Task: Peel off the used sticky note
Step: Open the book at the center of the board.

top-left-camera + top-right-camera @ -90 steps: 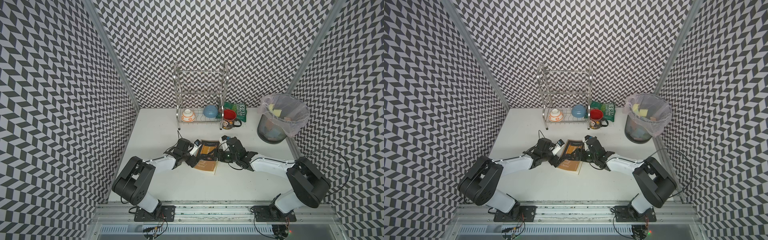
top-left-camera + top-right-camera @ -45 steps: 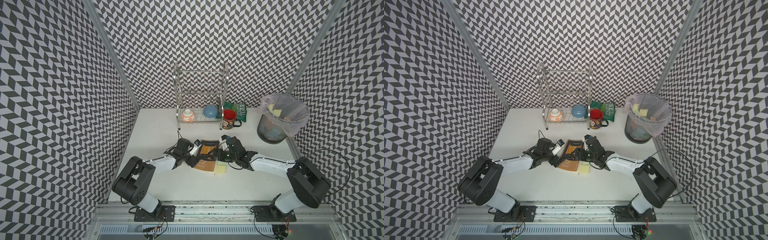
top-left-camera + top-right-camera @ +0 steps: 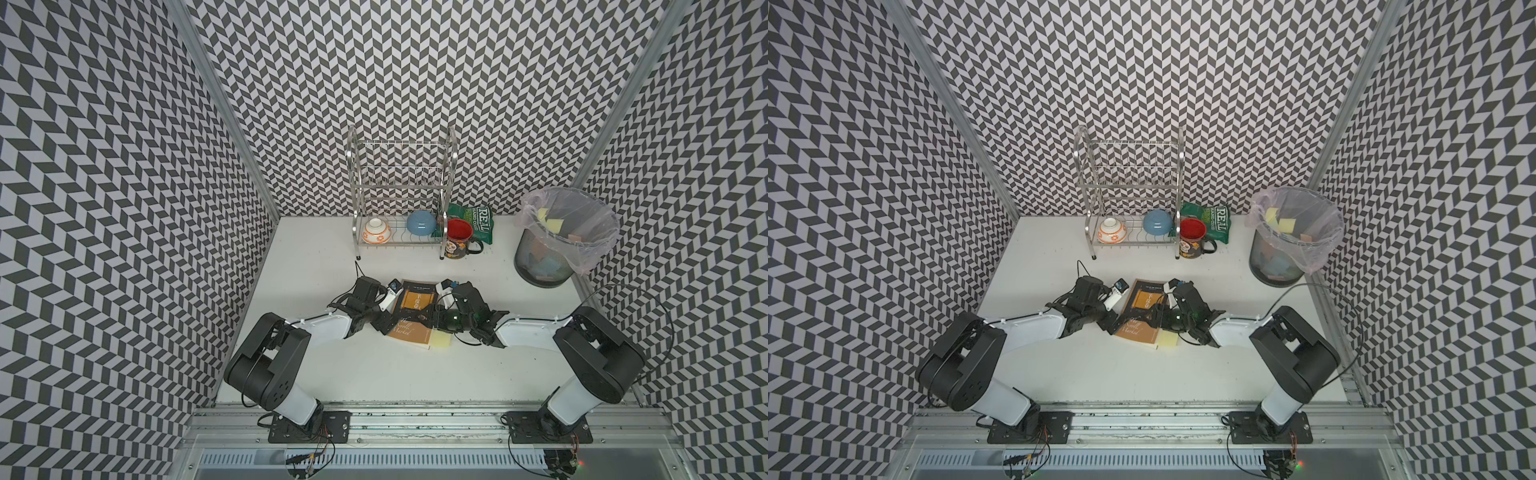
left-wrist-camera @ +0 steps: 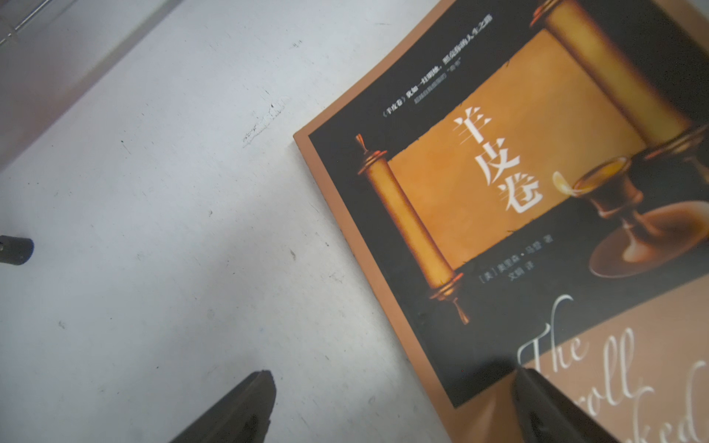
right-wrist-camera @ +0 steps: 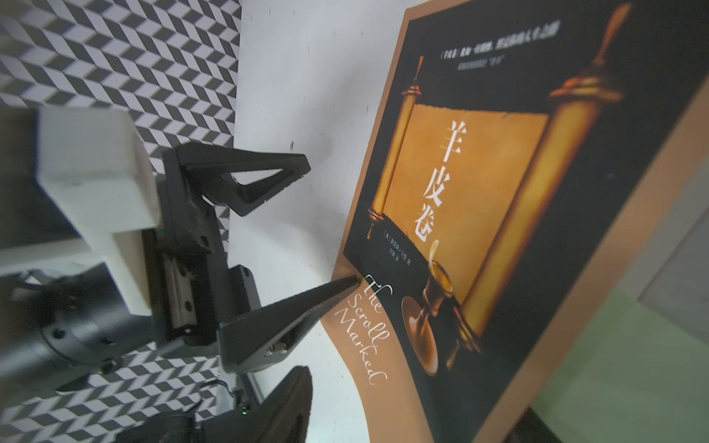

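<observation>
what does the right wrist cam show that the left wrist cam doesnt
Only the right wrist view: the whole left gripper, fingers spread, one tip at the edge of the book; the chevron wall; a blurred pale patch that may be the sticky note. Only the left wrist view: a small black stub on the table. Both: the book's cover, the white table, the left fingertips.

Partly hidden in both top views, centre of frame: sticky note [image 3: 441,341], upper edge behind the right gripper [image 3: 441,326]; fingertips out of sight, grip impossible to judge. Cropped by the left wrist view's edge: book [image 4: 518,230], fine print blurred. Smeared in the right wrist view: pale green patch [image 5: 621,364]. Too small to identify, upper right: scraps [image 3: 556,225] in the bin [image 3: 536,272].
</observation>
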Motion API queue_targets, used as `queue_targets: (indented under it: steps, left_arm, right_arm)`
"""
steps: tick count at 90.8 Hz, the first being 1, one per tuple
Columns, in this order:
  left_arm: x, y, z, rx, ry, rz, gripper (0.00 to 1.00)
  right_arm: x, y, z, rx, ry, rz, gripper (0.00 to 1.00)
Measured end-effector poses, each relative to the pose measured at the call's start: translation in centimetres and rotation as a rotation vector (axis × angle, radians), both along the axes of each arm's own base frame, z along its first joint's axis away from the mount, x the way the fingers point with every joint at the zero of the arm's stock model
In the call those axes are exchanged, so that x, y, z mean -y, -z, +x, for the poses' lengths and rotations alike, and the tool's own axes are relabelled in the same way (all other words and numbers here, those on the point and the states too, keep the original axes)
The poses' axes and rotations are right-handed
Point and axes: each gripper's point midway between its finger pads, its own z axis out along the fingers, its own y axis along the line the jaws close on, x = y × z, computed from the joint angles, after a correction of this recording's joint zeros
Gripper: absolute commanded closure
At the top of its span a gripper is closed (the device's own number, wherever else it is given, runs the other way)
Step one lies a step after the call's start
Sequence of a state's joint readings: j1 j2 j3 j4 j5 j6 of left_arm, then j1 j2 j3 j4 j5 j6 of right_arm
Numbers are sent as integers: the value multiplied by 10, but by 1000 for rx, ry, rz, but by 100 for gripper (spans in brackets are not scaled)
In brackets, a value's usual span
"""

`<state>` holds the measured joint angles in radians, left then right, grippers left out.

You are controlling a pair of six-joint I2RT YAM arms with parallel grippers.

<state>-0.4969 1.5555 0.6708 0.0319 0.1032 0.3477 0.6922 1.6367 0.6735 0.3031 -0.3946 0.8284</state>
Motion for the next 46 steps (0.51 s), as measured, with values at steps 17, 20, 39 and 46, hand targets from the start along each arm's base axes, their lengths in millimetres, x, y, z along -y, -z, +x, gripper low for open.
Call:
queue_targets:
  steps: [17, 20, 39, 46]
  left_arm:
    - [-2, -11, -7, 12, 34, 16, 0]
    - [-3, -17, -9, 23, 45, 17, 0]
    - [4, -78, -25, 154, 167, -38, 0]
    - [12, -88, -37, 177, 227, -49, 0]
  right_arm:
    - [-3, -9, 2, 5, 7, 25, 50]
    - [-4, -12, 4, 9, 6, 31, 51]
    - [-10, -23, 8, 11, 5, 59, 82]
    - [-11, -23, 7, 2, 5, 64, 84]
